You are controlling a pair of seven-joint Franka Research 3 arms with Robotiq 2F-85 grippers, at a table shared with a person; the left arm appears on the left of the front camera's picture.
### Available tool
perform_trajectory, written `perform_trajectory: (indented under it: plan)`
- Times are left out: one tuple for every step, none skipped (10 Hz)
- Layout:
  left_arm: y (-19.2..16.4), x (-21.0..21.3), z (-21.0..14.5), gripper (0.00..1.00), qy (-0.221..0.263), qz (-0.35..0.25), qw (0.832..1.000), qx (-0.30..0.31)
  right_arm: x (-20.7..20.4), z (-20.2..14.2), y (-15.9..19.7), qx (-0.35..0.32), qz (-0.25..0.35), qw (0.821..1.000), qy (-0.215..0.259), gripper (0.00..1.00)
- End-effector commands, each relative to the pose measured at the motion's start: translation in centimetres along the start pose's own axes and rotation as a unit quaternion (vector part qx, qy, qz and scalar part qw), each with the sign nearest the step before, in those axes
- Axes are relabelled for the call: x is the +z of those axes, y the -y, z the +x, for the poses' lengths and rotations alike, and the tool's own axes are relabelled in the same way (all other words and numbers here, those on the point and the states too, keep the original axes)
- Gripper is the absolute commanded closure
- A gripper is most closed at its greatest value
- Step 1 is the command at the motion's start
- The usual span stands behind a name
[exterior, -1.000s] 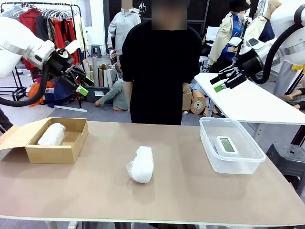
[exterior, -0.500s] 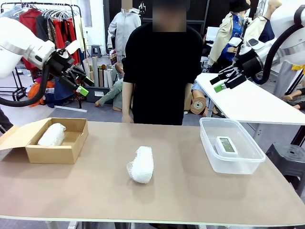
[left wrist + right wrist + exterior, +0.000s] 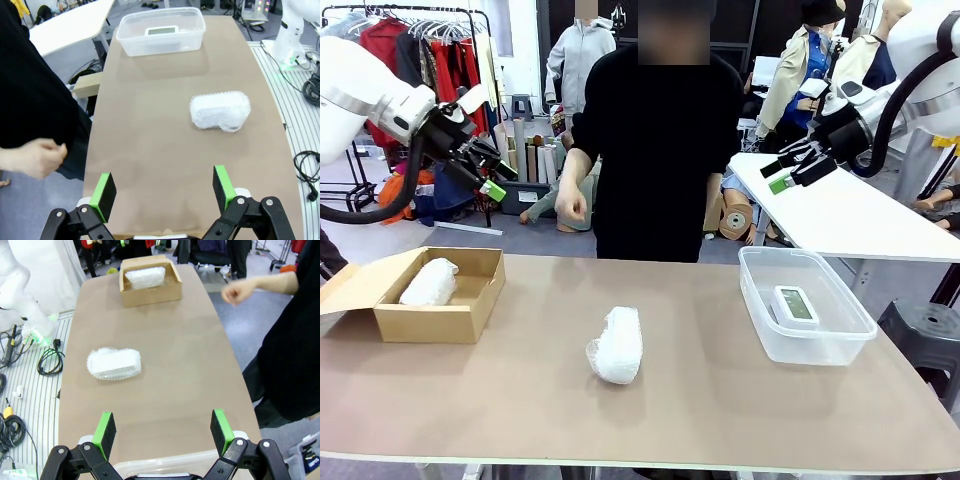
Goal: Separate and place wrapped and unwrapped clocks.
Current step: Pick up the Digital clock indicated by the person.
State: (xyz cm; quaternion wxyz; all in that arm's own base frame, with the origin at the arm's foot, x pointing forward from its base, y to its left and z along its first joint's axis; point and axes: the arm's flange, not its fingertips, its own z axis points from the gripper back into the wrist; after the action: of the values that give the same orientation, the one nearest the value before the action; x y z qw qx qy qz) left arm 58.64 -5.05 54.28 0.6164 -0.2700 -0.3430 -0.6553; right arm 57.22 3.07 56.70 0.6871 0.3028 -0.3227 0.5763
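One wrapped bundle [image 3: 616, 345] unsorted at desk [image 3: 740, 400] centre; person's hand [image 3: 571, 205] just rose, likely reaching for it; we keep left gripper [image 3: 500, 178], right gripper [image 3: 775, 174] released, aloft.

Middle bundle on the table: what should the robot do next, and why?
Probably lower the left hand over the loose wrapped bundle. It lies alone mid-table, while the other bundle sits in the cardboard box and the bare clock in the clear tub. The left hand is open, on the box's side.

Both arms are raised at upper left and upper right, left gripper [image 3: 492, 172] and right gripper [image 3: 788, 168] spread wide.
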Motion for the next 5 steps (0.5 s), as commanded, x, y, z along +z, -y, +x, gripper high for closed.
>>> perform_trajectory:
  plan:
    - [0.2,0.11,0.08,0.0,-0.001,-0.002,1.0,-0.007,0.07,0.07,-0.06,0.001,-0.001,1.0,0.001,0.0]
    - [0.2,0.11,0.08,0.0,-0.001,-0.002,1.0,-0.007,0.07,0.07,-0.06,0.001,-0.001,1.0,0.001,0.0]
    - [0.2,0.11,0.08,0.0,-0.001,-0.002,1.0,-0.007,0.07,0.07,-0.06,0.001,-0.001,1.0,0.001,0.0]
    - [0.2,0.11,0.08,0.0,-0.001,-0.002,1.0,-0.007,0.07,0.07,-0.06,0.001,-0.001,1.0,0.001,0.0]
    - [0.2,0.11,0.08,0.0,-0.001,-0.002,1.0,-0.007,0.07,0.07,-0.06,0.001,-0.001,1.0,0.001,0.0]
